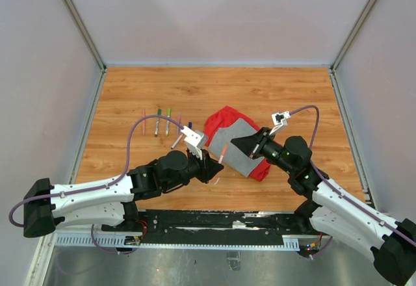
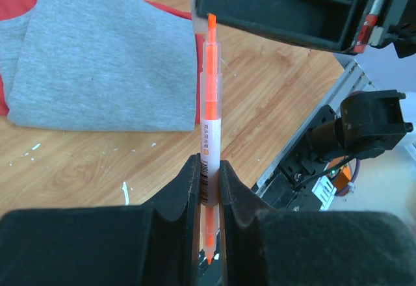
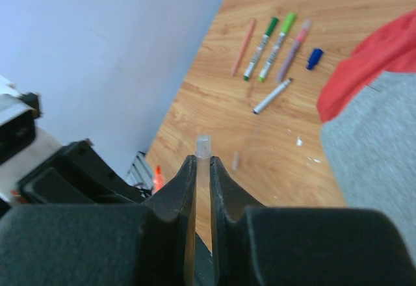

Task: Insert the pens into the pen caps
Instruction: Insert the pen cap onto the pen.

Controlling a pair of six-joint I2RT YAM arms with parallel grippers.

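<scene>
Starting with the top view: left gripper (image 1: pixel 218 162) and right gripper (image 1: pixel 237 146) face each other over the red-and-grey cloth (image 1: pixel 237 133), with the orange pen (image 1: pixel 223 153) between them. Spare pens (image 1: pixel 156 122) lie in a row on the worktop (image 1: pixel 292 97), close together. The left wrist view shows the grip: left gripper (image 2: pixel 208 179) is clenched on the orange pen (image 2: pixel 211 104) barrel, its tip close under the right gripper. Right wrist view: right gripper (image 3: pixel 203 169) pinches a clear pen cap (image 3: pixel 203 144). A blue cap (image 3: pixel 314 57) lies beside the row of pens.
</scene>
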